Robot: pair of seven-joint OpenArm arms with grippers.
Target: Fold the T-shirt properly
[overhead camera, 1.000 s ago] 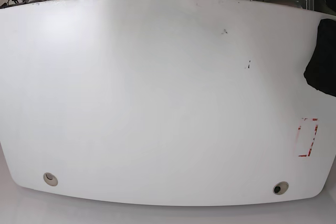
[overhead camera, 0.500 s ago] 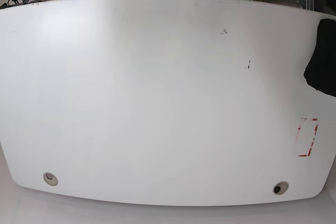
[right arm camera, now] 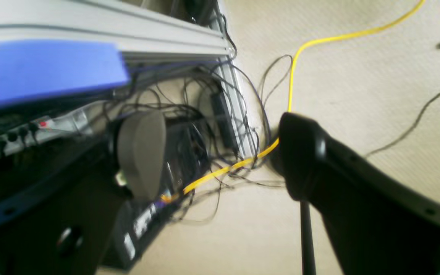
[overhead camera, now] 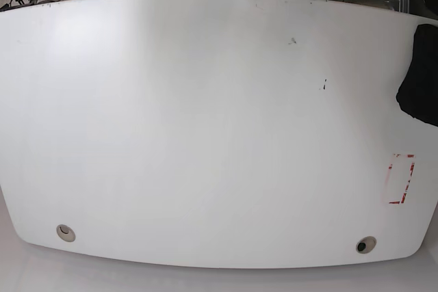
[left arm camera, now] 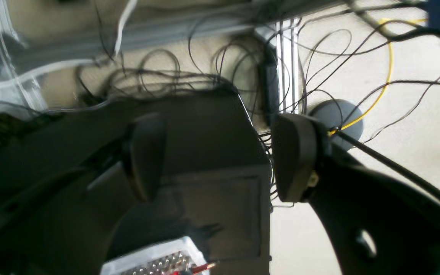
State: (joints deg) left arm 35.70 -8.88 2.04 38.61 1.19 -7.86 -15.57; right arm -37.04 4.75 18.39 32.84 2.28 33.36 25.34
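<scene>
Matt black cloth T-shirt (overhead camera: 421, 76), smooth white table (overhead camera: 205, 135)

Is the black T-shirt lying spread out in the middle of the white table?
No, the T-shirt is bunched at the table's far right edge in the base view, partly cut off by the frame.

The left gripper (left arm camera: 220, 156) was formed of two dark, rounded, paddle-shaped fingers (left arm camera: 294, 156) carried on black curved arms. On the right gripper (right arm camera: 220, 156), one grey pad (right arm camera: 141, 152) and one black finger were seen, with round holes set in the black housing.
</scene>
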